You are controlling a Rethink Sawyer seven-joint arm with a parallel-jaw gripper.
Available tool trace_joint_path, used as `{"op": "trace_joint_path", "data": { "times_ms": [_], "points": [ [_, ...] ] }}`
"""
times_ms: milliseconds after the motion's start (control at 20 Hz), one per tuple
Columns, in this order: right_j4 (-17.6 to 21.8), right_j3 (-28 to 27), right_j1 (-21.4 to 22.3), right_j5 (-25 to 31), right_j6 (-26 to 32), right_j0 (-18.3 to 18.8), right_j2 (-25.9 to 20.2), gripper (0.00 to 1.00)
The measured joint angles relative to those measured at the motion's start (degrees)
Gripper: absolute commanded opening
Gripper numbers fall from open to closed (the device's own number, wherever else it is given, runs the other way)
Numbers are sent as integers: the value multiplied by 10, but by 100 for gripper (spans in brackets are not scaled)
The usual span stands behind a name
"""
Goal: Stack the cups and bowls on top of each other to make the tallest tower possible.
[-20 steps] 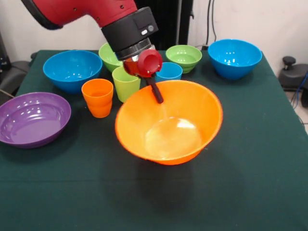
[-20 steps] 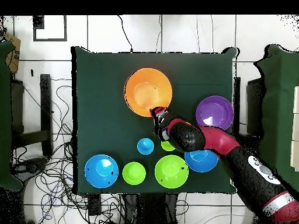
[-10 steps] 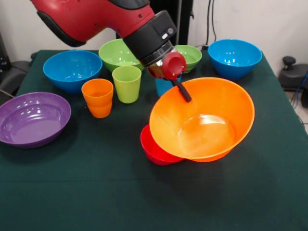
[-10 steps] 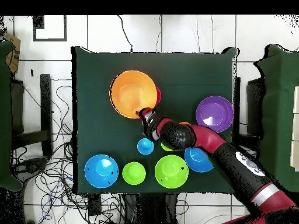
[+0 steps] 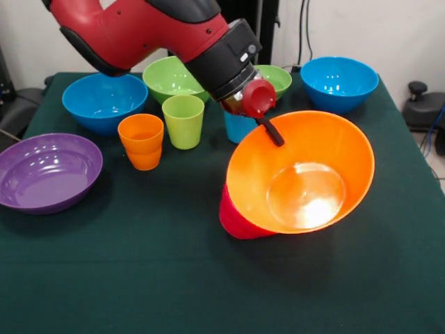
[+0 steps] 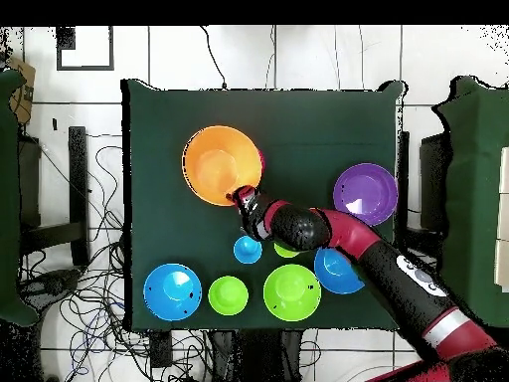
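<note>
Gripper (image 5: 272, 132): fingers pinching the far rim of the big orange bowl (image 5: 302, 174) — one dark finger shows inside the wall.
Big orange bowl: tilted, mouth turned toward the camera, leaning on the small red bowl (image 5: 236, 217), which peeks out at its lower left.
Cups: orange cup (image 5: 141, 141) and lime green cup (image 5: 183, 121) upright side by side; blue cup (image 5: 238, 125) partly hidden behind the gripper.
Other bowls: purple bowl (image 5: 47, 172) at the worktop's (image 5: 139, 278) left edge — two blue and two green bowls along the far side.
</note>
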State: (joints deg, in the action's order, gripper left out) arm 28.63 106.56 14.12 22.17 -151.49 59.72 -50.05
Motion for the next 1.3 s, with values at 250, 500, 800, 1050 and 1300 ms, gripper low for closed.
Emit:
{"op": "trace_joint_path", "data": {
  "times_ms": [250, 500, 800, 1050, 1300],
  "points": [
    [0, 7, 54, 39, 0, -1, 0, 0],
    [-4, 18, 138, 66, 0, -1, -1, 0],
    [-13, 20, 197, 68, 0, -1, -2, 0],
    [-13, 20, 208, 68, 0, -5, 0, 0],
    [-2, 20, 218, 53, 0, -56, 32, 0]
  ]
}}
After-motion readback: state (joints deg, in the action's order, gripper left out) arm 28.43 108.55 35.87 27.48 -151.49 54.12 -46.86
